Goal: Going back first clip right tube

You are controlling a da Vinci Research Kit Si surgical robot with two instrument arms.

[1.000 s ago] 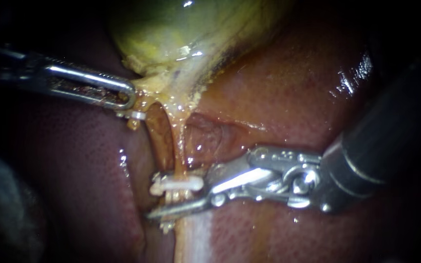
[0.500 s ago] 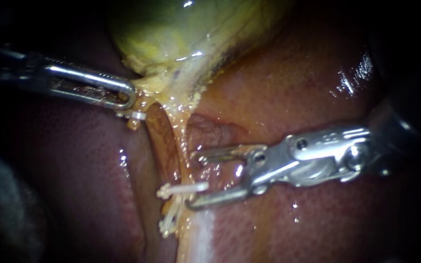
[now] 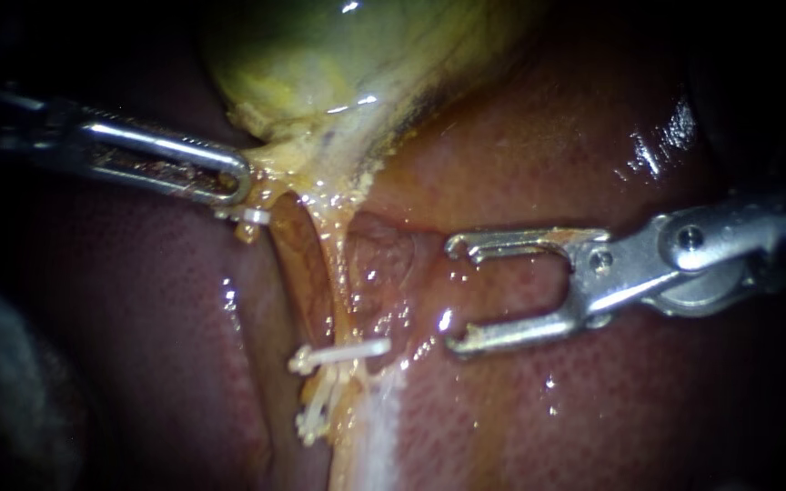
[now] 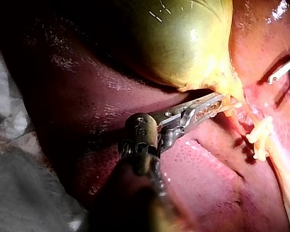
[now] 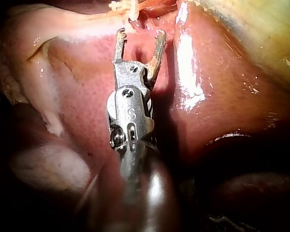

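Right instrument [image 3: 466,293] is nearest, shaft in from the right edge. Jaws released, wide gap btwn them, nothing in it. Both tips hang over the liver [image 3: 539,418] and point toward the tubes. They're clear of the clip, w/ a strip of wet tissue btwn. Right wrist view: same jaws [image 5: 140,35] spread in a U over pink liver, white bits just ahead of the tips, not touching.

Clip [image 3: 343,351]: small white bar lying crosswise on the right tube [image 3: 337,282], approx level, right end a touch higher. Left end knobby; right end blunt & sticks out past the tube. Looks closed round the tube. Just below it sits a bunch of thin white strands [image 3: 318,407] on the same line, can't tell what they are. In the left wrist view the clip [image 4: 259,137] shows as a pale knobbed piece ahead of that instrument's jaws, apart from them.

Right tube: thin, yellow, glossy, runs from the gallbladder's narrow end down to the clip. Left tube [image 3: 295,259] is already cut; the brownish patch just beside the right one is tissue behind.

Farther back: left instrument [image 3: 234,179] comes in from the left, jaws clamped on yellow tissue at the narrow end of the gallbladder [image 3: 338,64]. A small white piece [image 3: 255,216] sits just under the tips. Gallbladder is green-yellow, shiny, at the back.
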